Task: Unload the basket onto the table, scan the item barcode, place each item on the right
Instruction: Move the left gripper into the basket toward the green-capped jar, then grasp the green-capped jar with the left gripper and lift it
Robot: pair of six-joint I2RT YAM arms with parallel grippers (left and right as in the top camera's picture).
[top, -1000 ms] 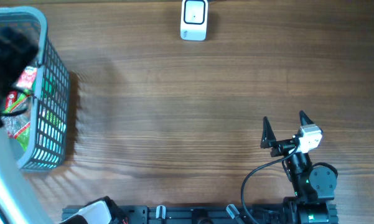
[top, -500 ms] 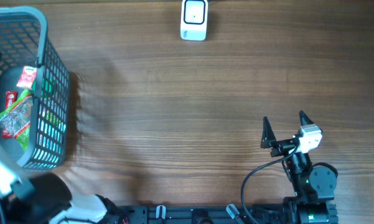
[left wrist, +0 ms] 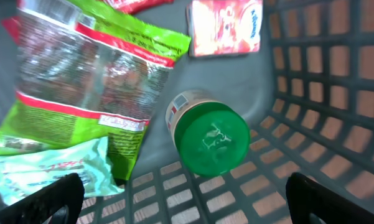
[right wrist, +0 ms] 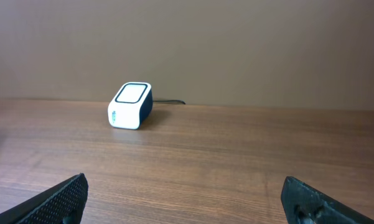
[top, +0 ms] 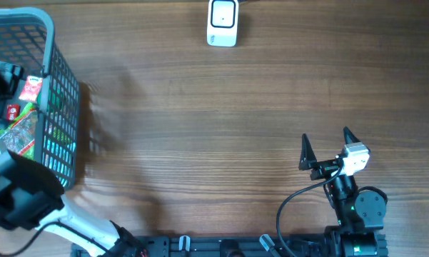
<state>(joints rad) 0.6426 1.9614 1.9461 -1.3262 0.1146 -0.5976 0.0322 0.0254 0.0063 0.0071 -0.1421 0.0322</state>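
Several items lie in the grey mesh basket (top: 61,107) at the table's left edge. In the left wrist view they are a jar with a green lid (left wrist: 211,140) standing upright, a green snack bag (left wrist: 93,81), a pink packet (left wrist: 225,28) and a mint packet (left wrist: 43,171). My left gripper (left wrist: 187,205) hangs open well above the basket floor, nearest the jar and touching nothing. The white barcode scanner (top: 223,23) stands at the far middle of the table, and it also shows as the scanner (right wrist: 130,106) in the right wrist view. My right gripper (top: 326,140) is open and empty at the near right.
The basket's mesh wall (left wrist: 336,93) rises close on the right of the left gripper. My left arm (top: 18,196) crosses the basket's near corner. A black cable (top: 289,203) loops beside the right arm's base. Bare wooden tabletop (top: 200,128) stretches between basket, scanner and right gripper.
My left arm has shifted over the basket, its dark bulk moving from above the contents to the basket's near corner. The right arm has not moved.
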